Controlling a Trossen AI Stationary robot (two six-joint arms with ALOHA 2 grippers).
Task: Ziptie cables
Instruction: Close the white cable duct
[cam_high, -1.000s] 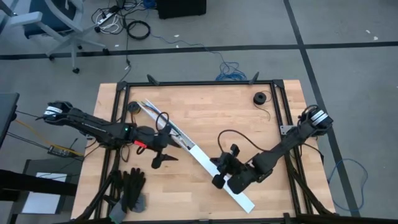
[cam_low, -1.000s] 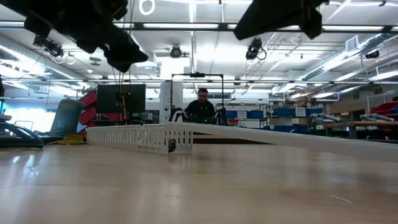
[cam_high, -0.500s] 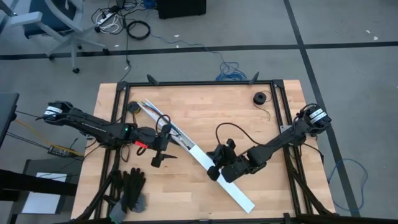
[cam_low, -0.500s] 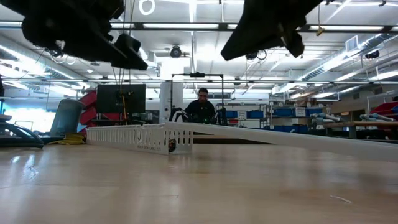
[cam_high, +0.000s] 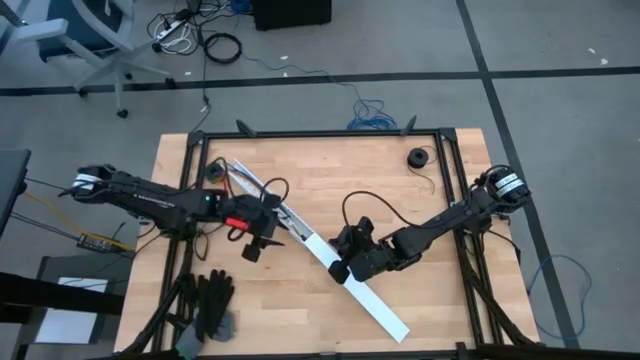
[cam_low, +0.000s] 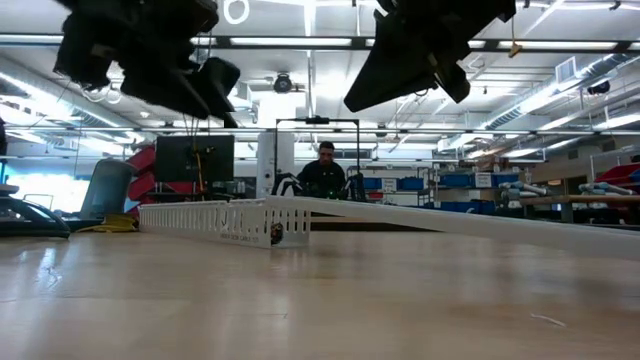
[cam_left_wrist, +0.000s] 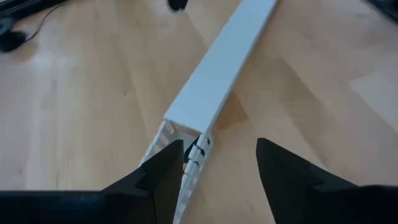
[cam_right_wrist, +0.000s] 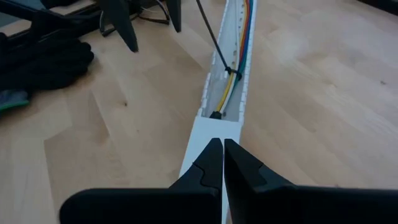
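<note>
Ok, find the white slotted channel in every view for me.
High: white slotted channel, diagonal across the table's middle.
Low: long band at mid-height.
Left wrist: running away past the left tool.
Right wrist: ahead of the shut right tool.
Shared landmark: the lid's end edge.

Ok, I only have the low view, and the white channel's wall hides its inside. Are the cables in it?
Observer: Yes. The right wrist view shows the cables lying inside the open stretch of the white channel, reaching the edge of its cover.
Operator: Is the right gripper shut?
Observer: Yes, the right gripper is shut, above the covered part.
Operator: And the left one?
Observer: The left gripper is open, over the spot where the cover ends.
</note>
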